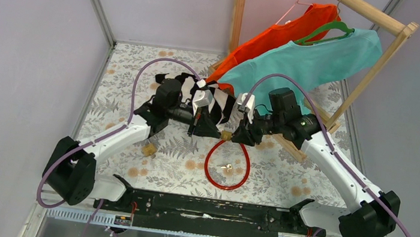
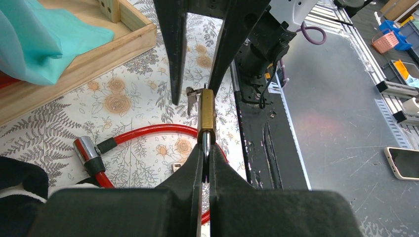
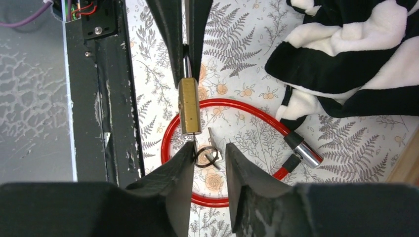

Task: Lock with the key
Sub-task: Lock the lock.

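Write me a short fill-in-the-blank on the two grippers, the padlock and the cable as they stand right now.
1. The left gripper is ____ on the shackle of the brass padlock.
2. The right gripper is ____, and the key ring shows between its fingers in the right wrist view.
3. The looped cable is coloured ____.
Missing words: shut; open; red.

Top: looks down from high behind the arms over the whole surface (image 1: pixel 284 182). Wrists: close in, peer along left tool (image 2: pixel 205 148) and right tool (image 3: pixel 210 148), facing each other, sharing padlock (image 2: pixel 206 111) and cable (image 2: pixel 148 131).
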